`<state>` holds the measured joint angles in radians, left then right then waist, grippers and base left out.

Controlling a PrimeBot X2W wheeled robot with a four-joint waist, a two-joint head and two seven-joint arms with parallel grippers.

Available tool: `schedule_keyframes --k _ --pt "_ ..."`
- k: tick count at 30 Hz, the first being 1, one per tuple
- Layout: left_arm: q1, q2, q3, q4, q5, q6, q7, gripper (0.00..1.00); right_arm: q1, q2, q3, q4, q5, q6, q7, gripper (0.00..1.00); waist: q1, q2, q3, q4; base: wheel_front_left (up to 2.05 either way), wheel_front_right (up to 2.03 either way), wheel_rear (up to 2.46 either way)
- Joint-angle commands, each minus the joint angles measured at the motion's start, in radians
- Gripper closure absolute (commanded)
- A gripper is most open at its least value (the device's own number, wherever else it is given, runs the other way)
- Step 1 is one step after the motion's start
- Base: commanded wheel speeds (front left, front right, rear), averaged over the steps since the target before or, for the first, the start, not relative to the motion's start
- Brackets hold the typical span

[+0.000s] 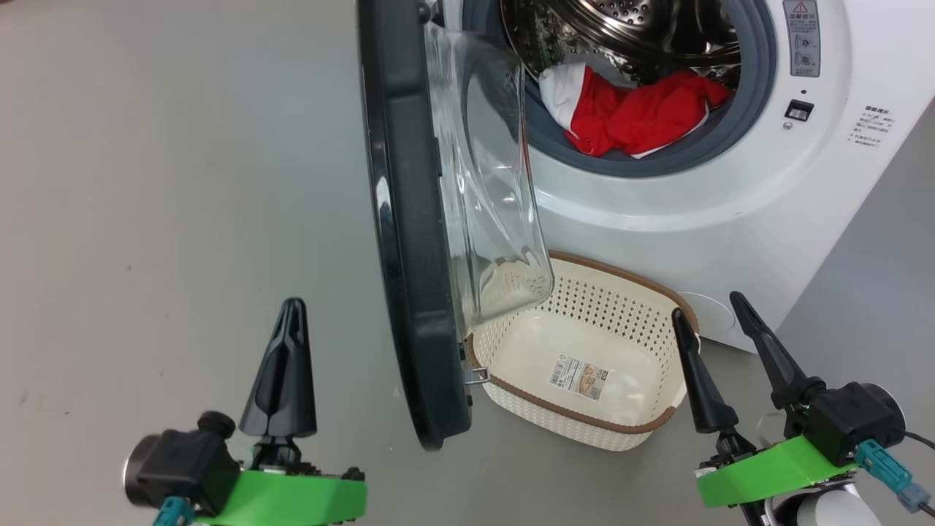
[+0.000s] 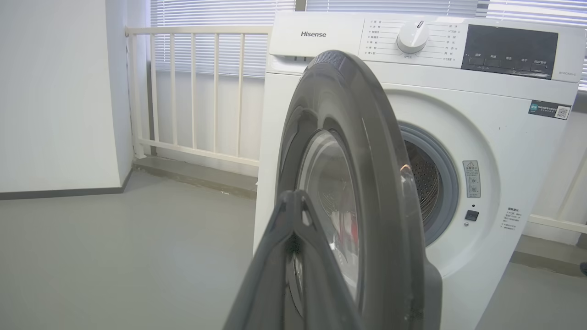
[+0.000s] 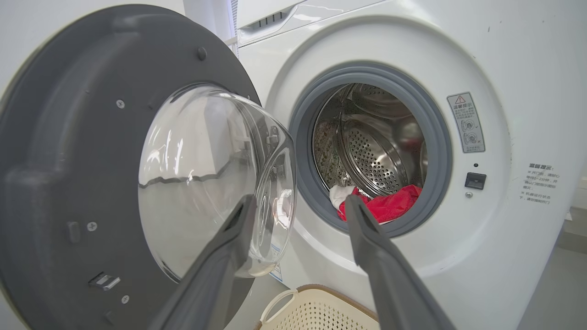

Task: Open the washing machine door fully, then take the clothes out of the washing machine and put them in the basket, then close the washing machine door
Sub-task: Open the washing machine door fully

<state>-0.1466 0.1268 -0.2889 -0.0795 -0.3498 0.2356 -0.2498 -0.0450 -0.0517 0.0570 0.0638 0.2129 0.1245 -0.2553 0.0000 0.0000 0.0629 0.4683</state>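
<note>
So, clothes (image 1: 635, 113) — soft, light, floppy — lie at the mouth of the washing machine (image 1: 657, 219); probably best pinched at a raised fold. Left gripper (image 1: 294, 305) closed, empty, near door (image 1: 409, 219); right gripper (image 1: 707, 305) spread wide, empty, near basket (image 1: 584, 420).

The door (image 3: 69, 160) stood swung out to the left, its grey inner face and bulging glass bowl (image 3: 206, 174) toward the camera. Beside it the washer (image 3: 504, 68) was open: a grey gasket (image 3: 303, 137) ringed the steel drum (image 3: 376, 156), and red clothes (image 3: 394, 204) (white at their left end) lay at the drum's front lip. The right gripper (image 3: 300, 201) hung spread before the opening, holding nothing. A basket (image 3: 316, 311) corner showed at the bottom edge.
</note>
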Motion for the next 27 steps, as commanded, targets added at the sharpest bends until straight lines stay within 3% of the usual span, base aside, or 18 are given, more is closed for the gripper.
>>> schedule_keyframes --k 1,9,19,27 --pt "-0.048 0.008 0.032 -0.048 0.01 -0.014 -0.012 1.0 -0.017 0.001 0.023 -0.022 0.003 0.006 -0.006 0.0 0.0 0.0 0.001 -0.002 0.0 0.0 0.0" --pt "-0.117 0.016 -0.016 -0.145 0.038 -0.038 0.016 1.0 -0.028 0.001 0.026 -0.02 0.006 0.006 -0.006 0.0 0.0 0.0 0.01 -0.015 0.0 0.0 0.0" --pt "-0.177 0.0 -0.113 -0.171 0.053 -0.08 0.072 1.0 -0.039 0.001 0.021 -0.016 0.004 0.006 -0.006 0.0 0.0 0.0 0.018 -0.033 0.0 0.0 0.0" --pt "-0.164 -0.015 -0.215 -0.116 0.047 -0.096 0.201 1.0 -0.041 0.001 0.021 -0.011 0.008 0.006 -0.006 0.0 0.0 0.0 0.022 -0.035 0.0 0.0 0.0"
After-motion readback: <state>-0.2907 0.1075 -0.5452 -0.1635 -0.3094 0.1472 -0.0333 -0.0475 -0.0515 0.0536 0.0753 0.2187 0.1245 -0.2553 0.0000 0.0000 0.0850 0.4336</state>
